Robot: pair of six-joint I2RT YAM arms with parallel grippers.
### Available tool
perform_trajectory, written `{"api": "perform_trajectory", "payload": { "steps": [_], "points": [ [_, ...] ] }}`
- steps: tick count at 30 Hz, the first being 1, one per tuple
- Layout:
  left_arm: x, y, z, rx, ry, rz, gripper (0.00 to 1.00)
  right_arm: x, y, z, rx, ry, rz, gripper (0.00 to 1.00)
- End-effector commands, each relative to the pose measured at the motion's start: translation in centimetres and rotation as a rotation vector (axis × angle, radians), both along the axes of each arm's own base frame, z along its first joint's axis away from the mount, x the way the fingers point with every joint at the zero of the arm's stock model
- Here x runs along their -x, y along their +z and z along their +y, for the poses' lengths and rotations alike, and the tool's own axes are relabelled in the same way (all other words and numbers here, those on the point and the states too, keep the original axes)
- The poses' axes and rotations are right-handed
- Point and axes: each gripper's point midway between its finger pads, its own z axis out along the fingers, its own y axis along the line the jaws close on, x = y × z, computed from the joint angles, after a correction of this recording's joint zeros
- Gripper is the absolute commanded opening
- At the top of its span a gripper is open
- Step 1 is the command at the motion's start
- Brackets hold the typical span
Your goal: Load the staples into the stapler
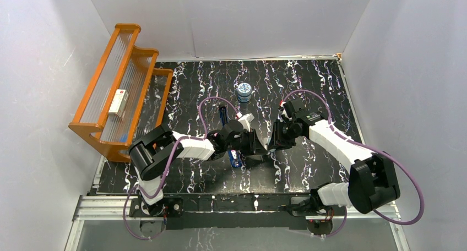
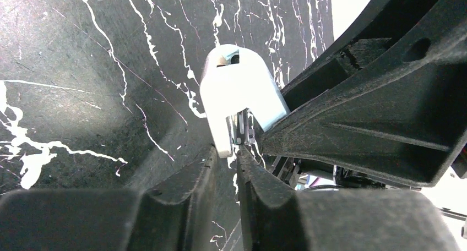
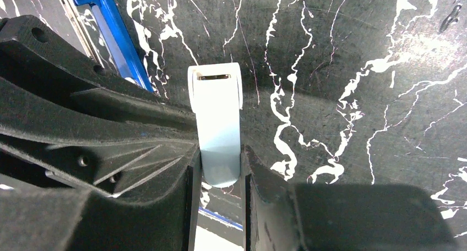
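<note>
Loading apparently not begun: right end effector (image 3: 220,158) clamps a white-and-blue tool (image 3: 217,113), left end effector (image 2: 226,157) nearly closed at its tip, grip unclear; next, staples must reach the stapler (image 3: 129,53) lying left.

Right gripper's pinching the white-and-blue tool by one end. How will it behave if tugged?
Probably stiff: the tool looks like moulded plastic and does not sag beyond the right gripper. Its smooth faces may slide or pivot in that end pinch. It is small and likely light, so a slight tug could shift it.
</note>
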Motion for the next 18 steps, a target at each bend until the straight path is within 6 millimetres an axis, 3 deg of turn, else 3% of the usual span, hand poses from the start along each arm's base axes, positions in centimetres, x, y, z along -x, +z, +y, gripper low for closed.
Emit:
{"api": "perform_trajectory", "payload": {
  "steps": [1,7,11,18],
  "points": [
    [-0.7,0.8,-0.3,0.054,0.002,-0.016,0.15,0.4,1.6,1.2,-0.080,0.031,-0.020,0.26],
    [-0.8,-0.1,-0.2,0.048,0.000,0.002,0.10,0.8,1.6,1.3,-0.095,0.049,-0.010,0.25],
    [-0.9,-0.8,-0.1,0.037,0.013,0.020,0.19,1.0,1.9,1.4,-0.106,0.058,-0.008,0.24],
    [-1.3,-0.2,-0.3,0.057,0.006,0.007,0.22,1.6,2.6,2.0,-0.152,0.081,0.004,0.23]
  ]
}}
